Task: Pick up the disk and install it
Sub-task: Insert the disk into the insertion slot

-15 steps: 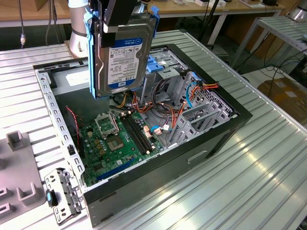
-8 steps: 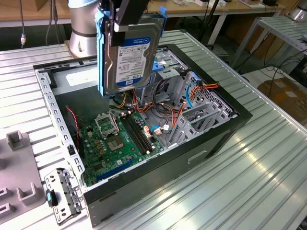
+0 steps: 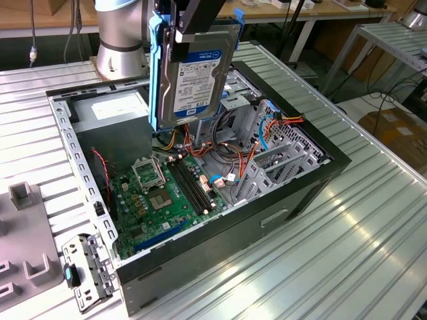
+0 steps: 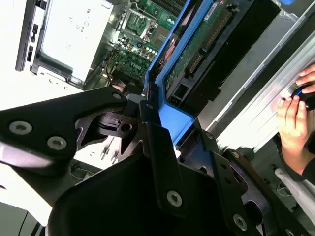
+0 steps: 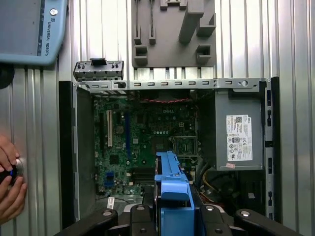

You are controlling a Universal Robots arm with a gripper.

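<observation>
The disk point(image 3: 193, 73) hangs upright above the open computer case point(image 3: 67, 133), a silver drive with a white-and-blue label in a blue carrier bracket. My gripper point(image 3: 192, 28) is shut on its upper edge, with black fingers point(image 3: 183, 33) on both sides. In the second wrist view the disk's green circuit side point(image 4: 197, 44) and blue bracket point(image 4: 165, 105) run away from the gripper point(image 4: 160, 125). In the first wrist view the disk point(image 5: 172, 187) is seen edge-on between the fingers, over the motherboard point(image 5: 142, 137).
Inside the case lie the motherboard point(image 3: 167, 193), a grey power-supply box point(image 5: 238, 132) and a drive cage point(image 3: 267, 157) with cables. A person's hand point(image 5: 10, 182) rests beside the case. A grey fixture block point(image 5: 172, 34), a loose bracket point(image 3: 87, 270) and a pendant point(image 5: 29, 29) sit on the ribbed table.
</observation>
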